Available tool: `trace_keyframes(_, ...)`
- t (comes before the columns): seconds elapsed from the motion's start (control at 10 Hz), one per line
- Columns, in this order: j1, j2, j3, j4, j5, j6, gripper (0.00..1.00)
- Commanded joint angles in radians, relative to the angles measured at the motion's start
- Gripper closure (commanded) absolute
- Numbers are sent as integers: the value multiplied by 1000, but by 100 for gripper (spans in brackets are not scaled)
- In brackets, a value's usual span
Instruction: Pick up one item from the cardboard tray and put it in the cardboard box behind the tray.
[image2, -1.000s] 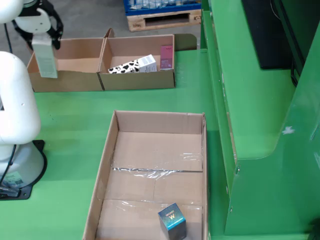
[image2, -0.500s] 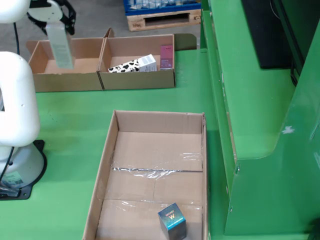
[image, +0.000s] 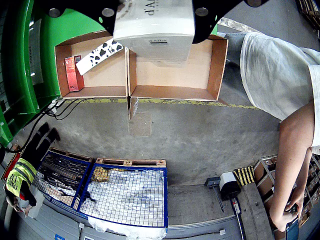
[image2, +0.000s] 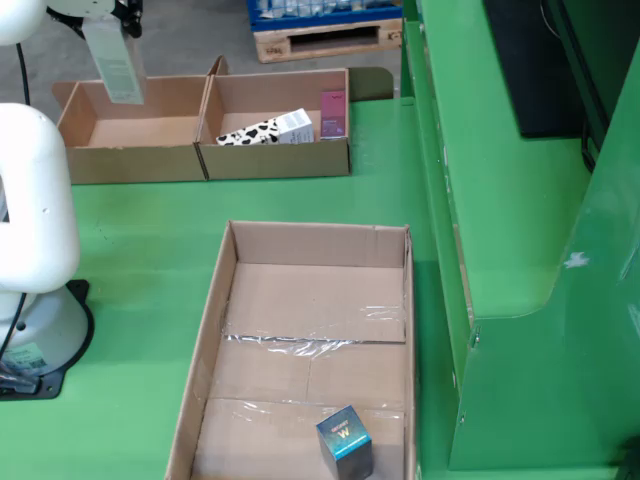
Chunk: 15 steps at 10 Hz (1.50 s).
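My gripper (image2: 108, 20) is at the top left of the fixed view, shut on a tall pale carton (image2: 116, 66) that hangs over the back of the empty left cardboard box (image2: 90, 160). In the wrist view the carton (image: 155, 25) fills the top between the black fingers (image: 106, 11), with the empty box (image: 175, 92) below it. The neighbouring box (image2: 275, 160) holds a cow-patterned carton (image2: 262, 131) and a pink carton (image2: 333, 113). The long cardboard tray (image2: 215, 330) in front holds one small teal box (image2: 344, 441).
The white arm base (image2: 35, 300) stands left of the tray. A raised green ledge (image2: 500, 200) runs along the right. In the wrist view a person (image: 280, 75) stands at the right, and a blue wire cage (image: 125, 192) is on the floor beyond.
The gripper has carried the carton right and then upward, from in front of the left box to above its back. The tray and the boxes have not moved.
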Motion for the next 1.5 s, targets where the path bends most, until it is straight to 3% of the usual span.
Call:
trace_keyframes(0.0,-5,22,26,13,7,-5,100)
trace_keyframes(1.0,-5,22,26,13,7,-5,100)
trace_keyframes(1.4,-139,-42,26,-41,117,-121,100)
